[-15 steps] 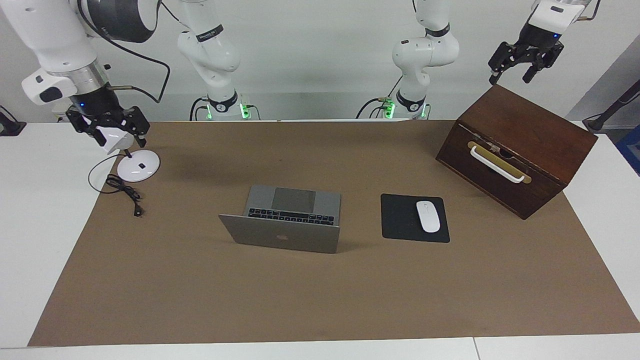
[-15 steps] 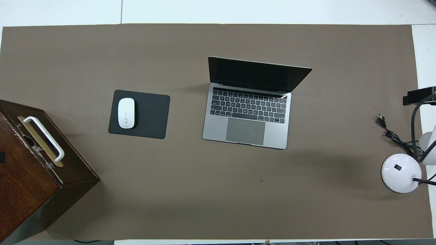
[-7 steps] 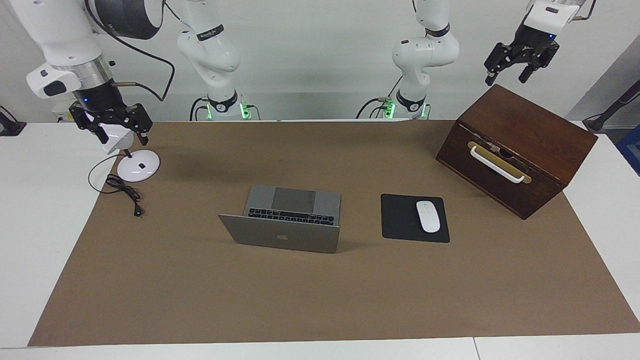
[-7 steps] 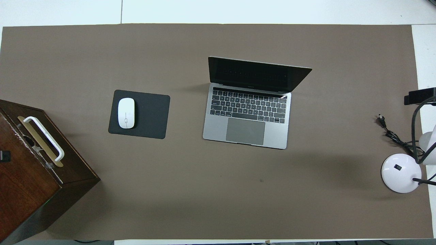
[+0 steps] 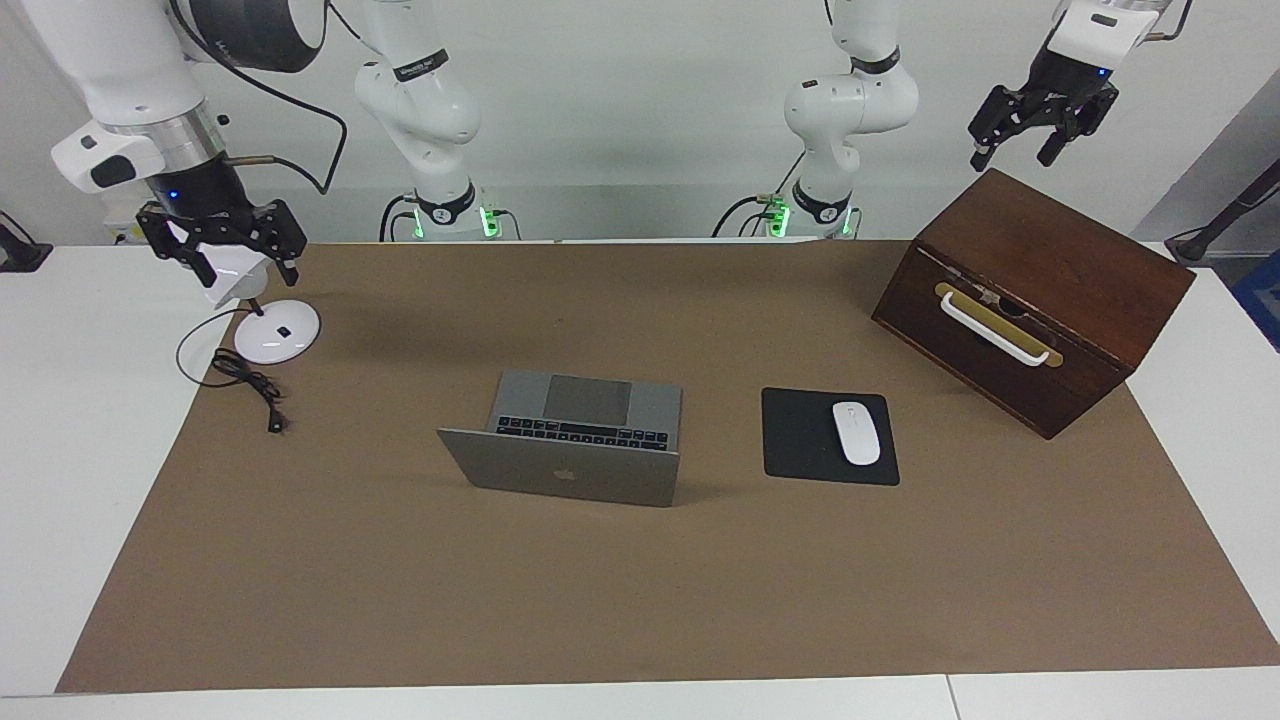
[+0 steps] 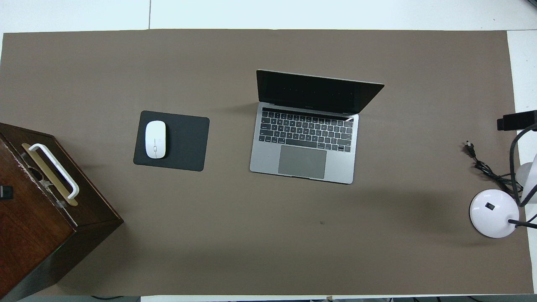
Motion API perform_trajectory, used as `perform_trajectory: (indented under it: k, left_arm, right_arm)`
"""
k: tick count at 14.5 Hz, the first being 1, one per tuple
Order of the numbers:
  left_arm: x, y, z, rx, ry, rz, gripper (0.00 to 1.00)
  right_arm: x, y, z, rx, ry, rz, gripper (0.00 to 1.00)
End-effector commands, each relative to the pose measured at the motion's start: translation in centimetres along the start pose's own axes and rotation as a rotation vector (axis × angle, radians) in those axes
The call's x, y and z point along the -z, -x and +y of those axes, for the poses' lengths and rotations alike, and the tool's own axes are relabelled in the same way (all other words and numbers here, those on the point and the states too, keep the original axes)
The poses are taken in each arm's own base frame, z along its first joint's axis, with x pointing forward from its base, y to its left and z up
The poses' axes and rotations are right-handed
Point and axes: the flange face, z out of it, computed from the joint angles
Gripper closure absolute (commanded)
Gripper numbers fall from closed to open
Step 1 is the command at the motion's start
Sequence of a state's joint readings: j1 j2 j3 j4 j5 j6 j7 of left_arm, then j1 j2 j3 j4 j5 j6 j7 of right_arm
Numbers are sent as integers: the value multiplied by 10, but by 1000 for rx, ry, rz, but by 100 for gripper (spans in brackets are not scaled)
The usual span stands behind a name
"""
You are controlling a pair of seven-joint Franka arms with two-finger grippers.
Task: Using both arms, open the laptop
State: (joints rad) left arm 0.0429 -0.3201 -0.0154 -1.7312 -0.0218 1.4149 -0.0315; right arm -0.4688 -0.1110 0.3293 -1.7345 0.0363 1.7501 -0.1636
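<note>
**Laptop open at mid-table, both arms raised at the ends**

The laptop sat open near the middle of the brown mat, which covered most of the white table. The facing view showed the back of its lid with the dark logo, the keyboard and trackpad lying on the side nearer the robots. The overhead view gave what the facing view could not: the dark, unlit screen and the full spread of keys.

Beside the laptop, toward the left arm's end of the table, a white mouse rested on a black mousepad. At that end, nearer the robots, stood a dark wooden box with a white handle. The left gripper hung above the box, its jaws spread apart and holding nothing. Only the facing view showed it properly; from overhead just a small dark piece appeared over the box top.

At the right arm's end stood a white lamp, with its black cord trailing on the mat. The right gripper hung over the lamp, level with its white shade, jaws splayed to either side. Whether they touched the shade, I could not tell. The overhead view caught the lamp's round base and cord at its edge, with part of the shade and gripper.
</note>
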Motion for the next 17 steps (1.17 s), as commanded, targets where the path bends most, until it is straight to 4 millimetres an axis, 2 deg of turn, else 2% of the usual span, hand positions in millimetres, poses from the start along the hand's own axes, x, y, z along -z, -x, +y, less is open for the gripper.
perform_trajectory:
  k: [1,5,12,13,16,17]
  left_arm:
    - [2,2,-1,-26,8,-1,0]
    - [1,2,-1,-27,8,-1,0]
    - [2,2,-1,-28,8,-1,0]
    - [2,2,-2,-25,8,-1,0]
    - [2,2,-4,-24,9,-1,0]
    - [2,2,-4,-24,9,-1,0]
  right_arm:
    - [8,3,9,10,-45,29,0]
    - [6,2,17,4,-69,34,0]
    - [2,4,16,7,-60,23,0]
    - [2,4,13,10,-61,21,0]
    - [-2,0,-21,-18,-58,8,0]
    - [-6,-1,-25,-18,-56,5,0]
